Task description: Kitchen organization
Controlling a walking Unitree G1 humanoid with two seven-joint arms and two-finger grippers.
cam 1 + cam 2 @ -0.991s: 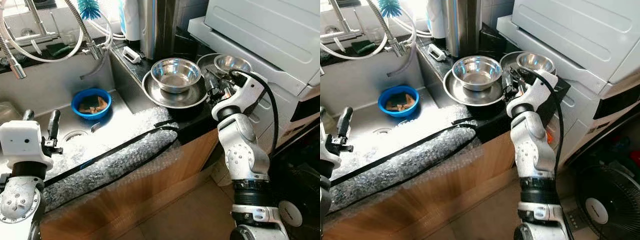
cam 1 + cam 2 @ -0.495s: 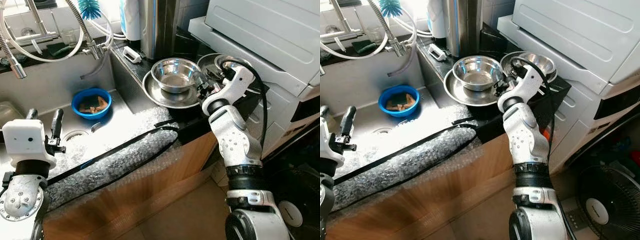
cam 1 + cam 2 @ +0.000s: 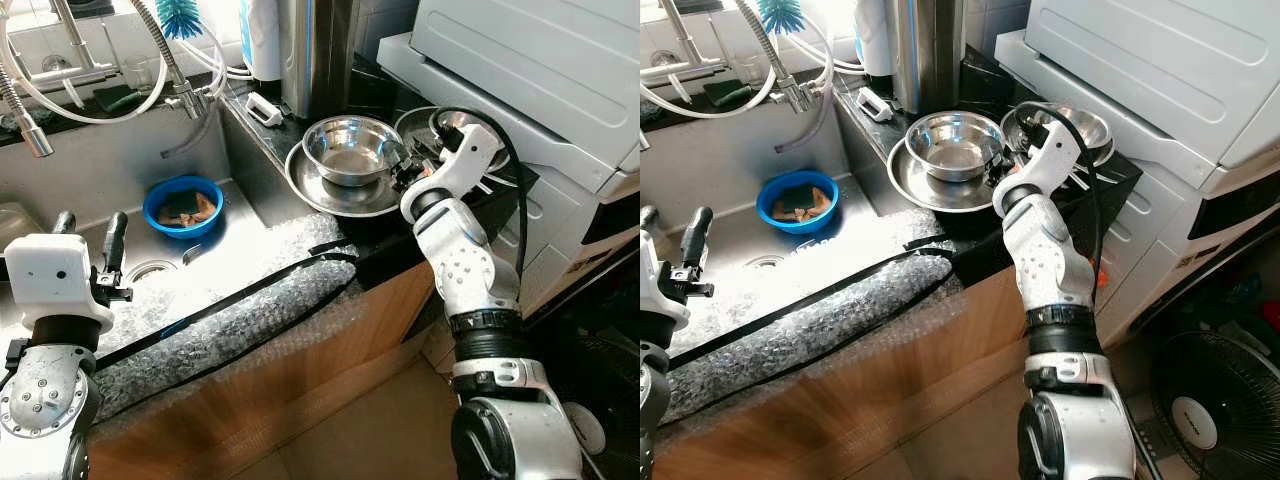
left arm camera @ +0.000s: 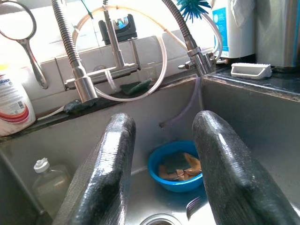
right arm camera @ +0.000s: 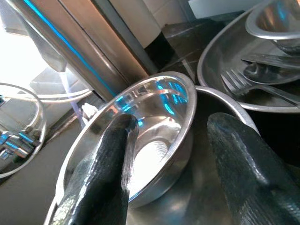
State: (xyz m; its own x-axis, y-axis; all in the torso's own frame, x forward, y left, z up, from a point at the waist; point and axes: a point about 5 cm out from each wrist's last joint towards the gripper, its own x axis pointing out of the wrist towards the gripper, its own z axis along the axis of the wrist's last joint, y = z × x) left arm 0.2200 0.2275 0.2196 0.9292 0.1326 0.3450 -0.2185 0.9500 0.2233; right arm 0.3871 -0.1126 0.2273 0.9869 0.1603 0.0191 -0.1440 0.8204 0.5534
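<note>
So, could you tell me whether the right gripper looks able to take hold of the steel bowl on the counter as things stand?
Probably yes: the right gripper is open at the steel bowl, one finger by its rim, nothing between them.

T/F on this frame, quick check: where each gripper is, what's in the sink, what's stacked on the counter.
1. The right gripper is at the steel bowl, fingers open. True.
2. The steel bowl sits in a wider steel pan. True.
3. The blue bowl stands on the counter. False: it lies in the sink.
4. The left gripper is shut on a sponge. False: its fingers are open, holding nothing, above the sink.
5. A fork lies on the plate beside the pan. True.
</note>
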